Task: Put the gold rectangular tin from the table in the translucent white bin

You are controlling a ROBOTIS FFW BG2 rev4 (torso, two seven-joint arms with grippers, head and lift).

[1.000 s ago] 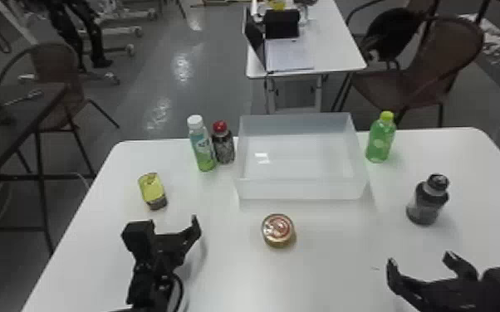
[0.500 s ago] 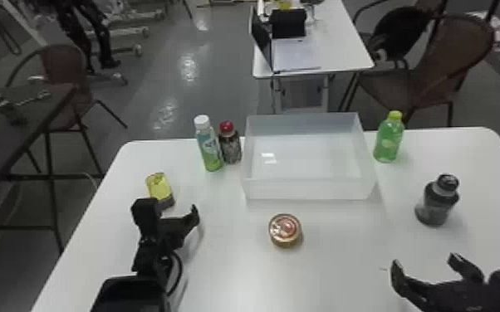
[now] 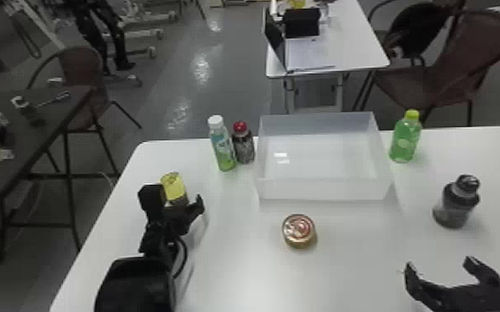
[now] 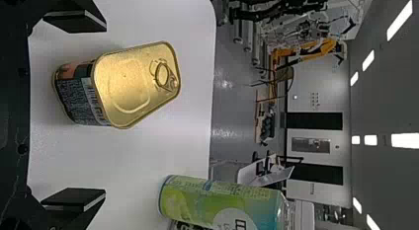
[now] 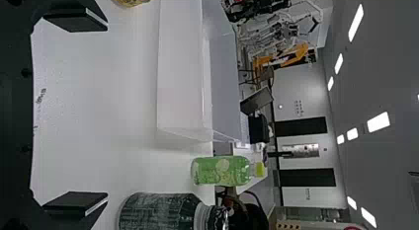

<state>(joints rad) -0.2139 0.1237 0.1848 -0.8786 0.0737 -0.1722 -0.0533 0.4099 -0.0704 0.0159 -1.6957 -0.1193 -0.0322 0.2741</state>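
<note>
My left gripper point(image 3: 178, 198) is at the left of the table, just on the near side of the gold rectangular tin point(image 3: 173, 186) and partly covering its lower part. In the left wrist view the left gripper point(image 4: 74, 111) stands open, with the upright tin point(image 4: 136, 87) just beyond its fingertips, untouched. The translucent white bin point(image 3: 324, 188) sits at the table's back middle; its side wall point(image 5: 180, 62) shows in the right wrist view. My right gripper point(image 3: 440, 265) is parked open at the front right, and the right gripper point(image 5: 74, 111) holds nothing.
A green-and-white bottle point(image 3: 223, 145) and a red-capped bottle point(image 3: 243, 145) stand left of the bin. A round can point(image 3: 299, 230) lies in front of it. A green bottle point(image 3: 405, 139) and a dark bottle point(image 3: 456, 203) are to the right.
My left arm has moved forward toward the tin, and more of the arm now shows at the bottom left. The head view has shifted slightly. My right gripper looks unchanged.
</note>
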